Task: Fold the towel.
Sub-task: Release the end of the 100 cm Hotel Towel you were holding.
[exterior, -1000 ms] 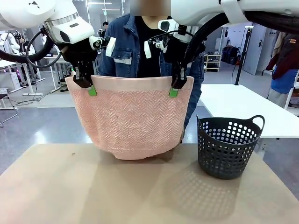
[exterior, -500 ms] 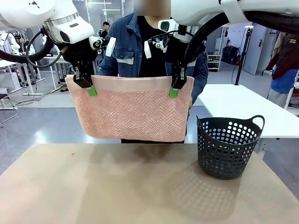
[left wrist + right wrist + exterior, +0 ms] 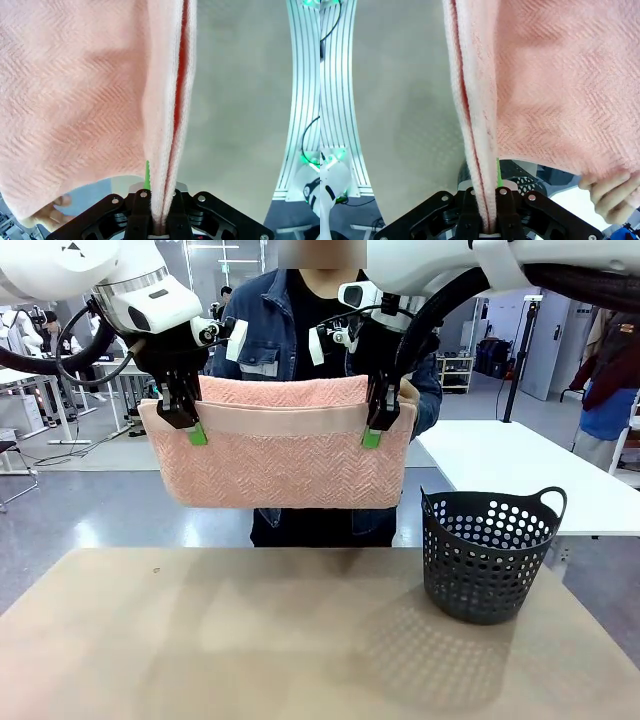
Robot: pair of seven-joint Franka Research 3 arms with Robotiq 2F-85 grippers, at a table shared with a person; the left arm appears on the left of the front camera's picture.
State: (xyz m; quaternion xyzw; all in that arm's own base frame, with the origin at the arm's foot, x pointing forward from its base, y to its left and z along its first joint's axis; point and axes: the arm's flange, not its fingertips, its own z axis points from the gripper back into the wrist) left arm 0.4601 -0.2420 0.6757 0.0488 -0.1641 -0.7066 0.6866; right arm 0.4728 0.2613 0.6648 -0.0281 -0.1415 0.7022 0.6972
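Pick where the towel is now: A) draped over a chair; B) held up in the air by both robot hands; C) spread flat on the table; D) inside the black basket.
B: the robot's left hand and right hand each pinch the top edge of the towel, which hangs clear above the table, apart from the basket.

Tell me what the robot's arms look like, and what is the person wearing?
The left arm and right arm are smooth, rounded and white, with thick black cables looping beside them. Each ends in black jaws tipped with bright green pads. The person wears a blue denim jacket with long sleeves over a dark top.
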